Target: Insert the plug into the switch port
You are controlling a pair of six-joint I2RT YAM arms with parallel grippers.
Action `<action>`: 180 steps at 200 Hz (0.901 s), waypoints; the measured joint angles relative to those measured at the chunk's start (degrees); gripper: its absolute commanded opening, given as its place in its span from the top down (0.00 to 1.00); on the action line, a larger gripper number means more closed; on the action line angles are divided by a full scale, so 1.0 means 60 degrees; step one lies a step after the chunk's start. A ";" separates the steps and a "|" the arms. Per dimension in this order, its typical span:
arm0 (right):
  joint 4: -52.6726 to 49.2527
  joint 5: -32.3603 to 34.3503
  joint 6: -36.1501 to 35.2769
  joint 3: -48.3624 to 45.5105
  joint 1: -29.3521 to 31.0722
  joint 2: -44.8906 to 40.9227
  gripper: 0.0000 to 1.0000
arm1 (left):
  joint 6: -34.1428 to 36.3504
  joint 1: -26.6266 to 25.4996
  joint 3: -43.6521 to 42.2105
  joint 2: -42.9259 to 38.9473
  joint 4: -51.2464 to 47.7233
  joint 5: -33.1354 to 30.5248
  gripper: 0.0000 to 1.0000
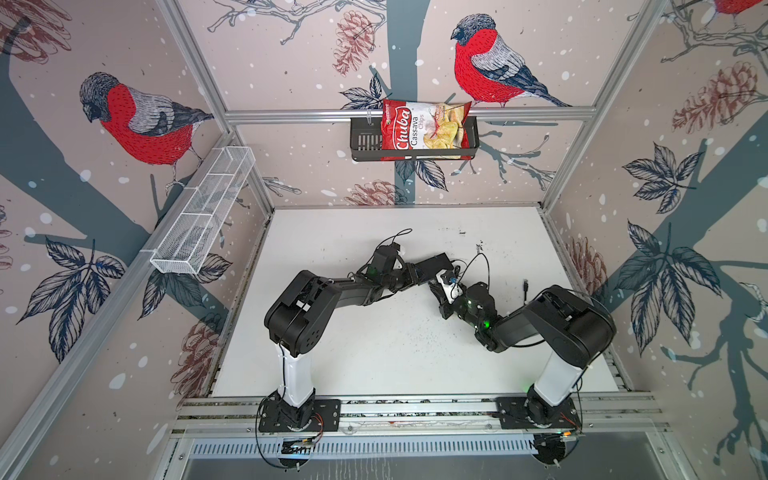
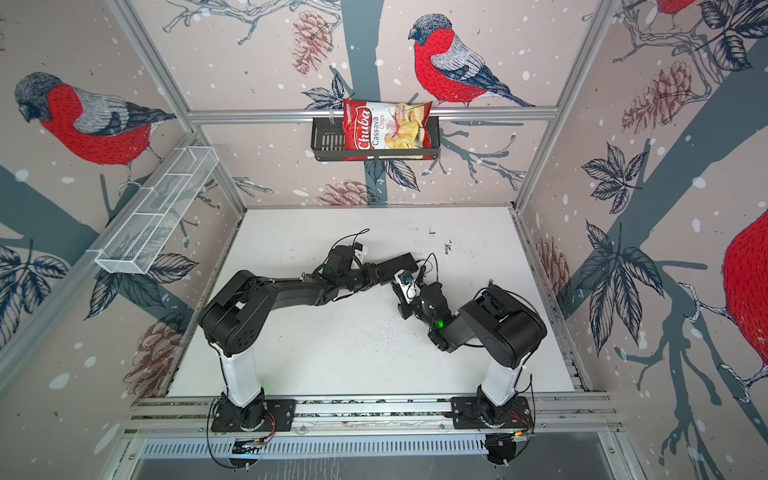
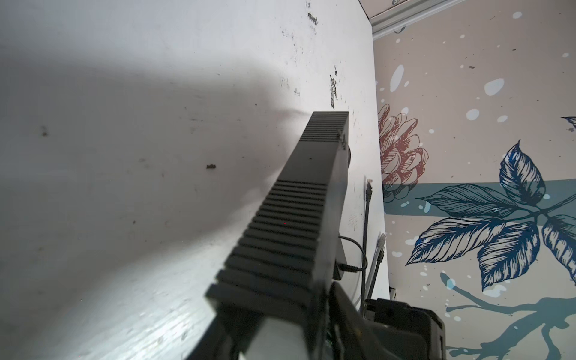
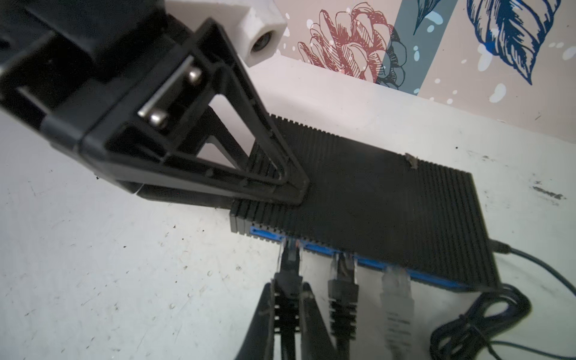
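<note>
Plug [image 4: 288, 268] clenched in R gripper [image 4: 288, 290], tip at the switch [image 4: 374, 199] end port [image 4: 291, 241], long axis pointing straight in. L gripper [image 4: 274, 194] looks clamped on that same end. I'd push fwd along the axis; can't tell if seated.

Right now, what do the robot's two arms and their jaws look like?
The left arm and right arm are black with white lower columns. Thin black cables run along them, and a green light glows on the right wrist. The jaws are black open triangular frames; a white camera block sits beside them.
</note>
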 measured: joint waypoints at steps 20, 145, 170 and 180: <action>-0.0055 0.0102 0.0124 0.0007 0.0029 0.0011 0.99 | -0.0186 0.0000 -0.0186 -0.0007 0.0521 0.0120 0.86; 0.0608 0.0375 0.0670 0.0022 0.0178 0.0131 0.99 | -0.2000 -0.0291 -0.1530 -0.0219 0.3279 -0.0688 1.00; 0.0907 0.0576 0.0841 0.0018 0.0175 0.0193 1.00 | -0.2397 -0.0379 -0.1545 -0.0117 0.3676 -0.0882 1.00; 0.0958 0.0605 0.0838 0.0018 0.0171 0.0200 0.99 | -0.2470 -0.0379 -0.1555 -0.0106 0.3734 -0.0885 1.00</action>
